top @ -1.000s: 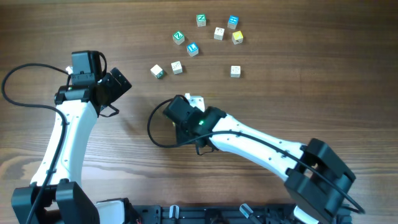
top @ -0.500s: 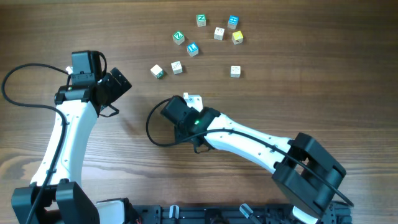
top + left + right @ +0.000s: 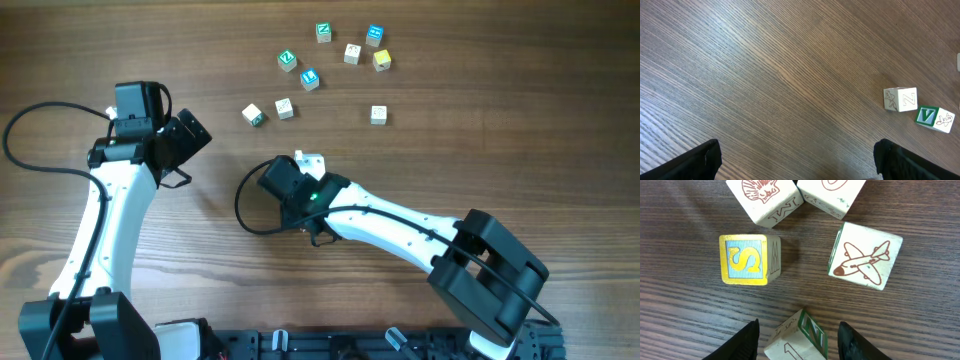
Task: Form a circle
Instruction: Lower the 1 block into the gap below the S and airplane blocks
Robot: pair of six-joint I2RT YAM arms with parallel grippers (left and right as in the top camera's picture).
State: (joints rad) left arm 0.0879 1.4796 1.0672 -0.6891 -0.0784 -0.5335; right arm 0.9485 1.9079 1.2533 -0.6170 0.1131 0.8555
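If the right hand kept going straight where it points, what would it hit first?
Most likely the tilted green-N cube sitting between the right hand's fingers, then the table, though depth is hard to judge.

Overhead, the right tool hides most of the ring of cream wooden letter cubes. Its wrist view's edges crop three cubes.

S cube yellow-framed, blue-striped face (red airplane on cream cube)
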